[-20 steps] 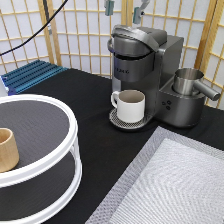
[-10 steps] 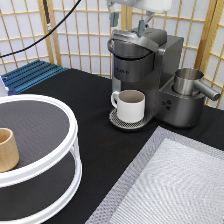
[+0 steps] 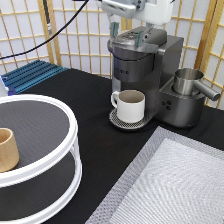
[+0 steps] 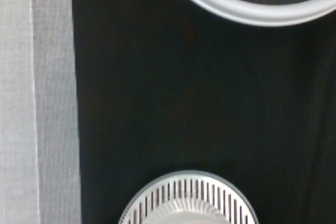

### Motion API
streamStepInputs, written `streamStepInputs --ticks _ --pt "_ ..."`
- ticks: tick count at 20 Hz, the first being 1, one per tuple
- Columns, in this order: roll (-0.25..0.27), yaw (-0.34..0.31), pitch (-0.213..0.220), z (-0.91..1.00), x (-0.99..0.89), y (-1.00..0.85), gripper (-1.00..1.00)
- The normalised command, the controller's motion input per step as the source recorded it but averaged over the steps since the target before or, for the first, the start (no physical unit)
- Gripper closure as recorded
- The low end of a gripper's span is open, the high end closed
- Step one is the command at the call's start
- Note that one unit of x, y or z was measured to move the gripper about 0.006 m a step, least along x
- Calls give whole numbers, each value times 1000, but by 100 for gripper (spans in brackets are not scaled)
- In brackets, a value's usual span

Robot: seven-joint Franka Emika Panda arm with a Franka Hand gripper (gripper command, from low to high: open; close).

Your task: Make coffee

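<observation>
My gripper (image 3: 130, 31) is pushing down the lid handle of the grey coffee machine (image 3: 150, 65) at the exterior view's top, fingers spread and empty. A white handled mug (image 3: 131, 105) stands on the machine's round drip tray (image 3: 116, 121) under the spout. The machine's lid is down. The small white coffee pod shows in neither view. The wrist view looks down on the black tabletop (image 4: 187, 100), with the slotted drip tray (image 4: 187, 200) at one edge.
A white two-tier turntable (image 3: 60, 165) with a tan wooden cup (image 3: 7, 149) fills the exterior view's left. A grey mesh mat (image 3: 180, 185) lies at the bottom right. A steel jug (image 3: 189, 81) sits beside the machine. A blue rack (image 3: 30, 75) lies at the back left.
The gripper has come down from the exterior view's top edge to the coffee machine's lid handle. The mug, cup and machine body have not moved, but the lid handle has gone down.
</observation>
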Motion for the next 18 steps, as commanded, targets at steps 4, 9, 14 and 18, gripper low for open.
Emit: streamStepInputs --ticks 4,9,14,18 --pt "38 -18 0 -513 44 -78 -100" --pt "-10 -49 -13 -240 -68 282 -100" --pt "-36 -62 -63 -286 -295 269 -100" --pt "-4 -21 -82 -496 -304 -4 -100"
